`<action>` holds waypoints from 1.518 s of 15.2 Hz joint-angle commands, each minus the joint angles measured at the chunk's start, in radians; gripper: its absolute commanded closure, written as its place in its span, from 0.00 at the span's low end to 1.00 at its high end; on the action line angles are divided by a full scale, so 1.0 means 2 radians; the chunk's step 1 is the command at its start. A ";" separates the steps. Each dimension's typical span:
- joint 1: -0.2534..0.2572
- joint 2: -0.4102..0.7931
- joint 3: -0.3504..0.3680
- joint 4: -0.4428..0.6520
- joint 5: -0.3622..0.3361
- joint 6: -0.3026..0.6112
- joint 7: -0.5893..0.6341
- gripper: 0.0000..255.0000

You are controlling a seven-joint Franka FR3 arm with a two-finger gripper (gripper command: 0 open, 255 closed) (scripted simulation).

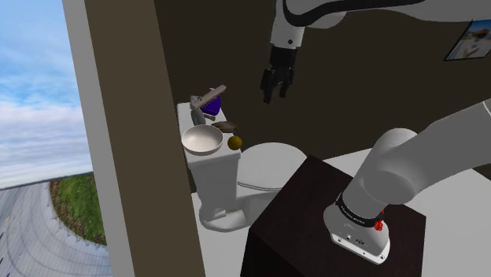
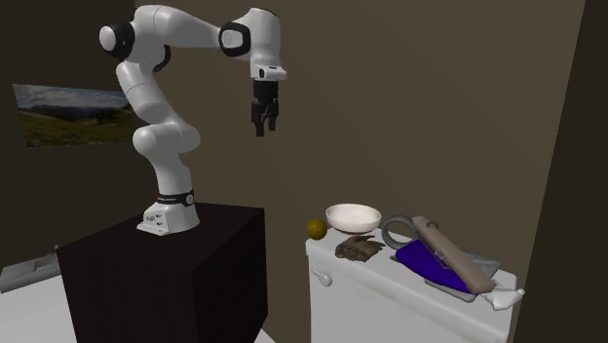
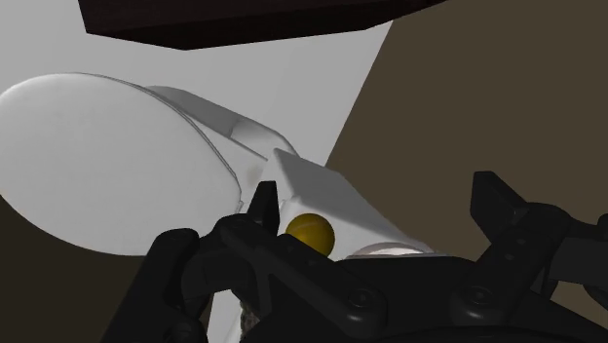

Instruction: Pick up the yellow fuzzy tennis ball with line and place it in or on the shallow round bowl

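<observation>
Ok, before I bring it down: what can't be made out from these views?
- Ball's line: the yellow ball is too small in both exterior views; in the wrist view the gripper covers its lower part.
- The bowl: in the wrist view, almost wholly behind the gripper.
- The brown thing beside the bowl: too small to identify.
- The purple item: partly under a tan handle, second exterior view.

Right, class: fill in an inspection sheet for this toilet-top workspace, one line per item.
Surface: white toilet tank lid, crowded.
Job's things: yellow ball at the lid's edge, beside the empty white bowl.
Clutter: brown lump; blue item under a long tan tool.
Grippers: black gripper open, empty, high above the lid.
Cables: nothing seen.
Surroundings: brown walls, wall picture, dark stand.
</observation>
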 commanded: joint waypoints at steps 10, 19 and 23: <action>0.006 0.201 -0.018 0.046 0.026 0.116 -0.050 0.00; 0.001 0.381 -0.018 0.141 0.061 0.166 -0.089 0.00; -0.005 0.462 -0.013 0.199 0.073 0.174 -0.101 0.00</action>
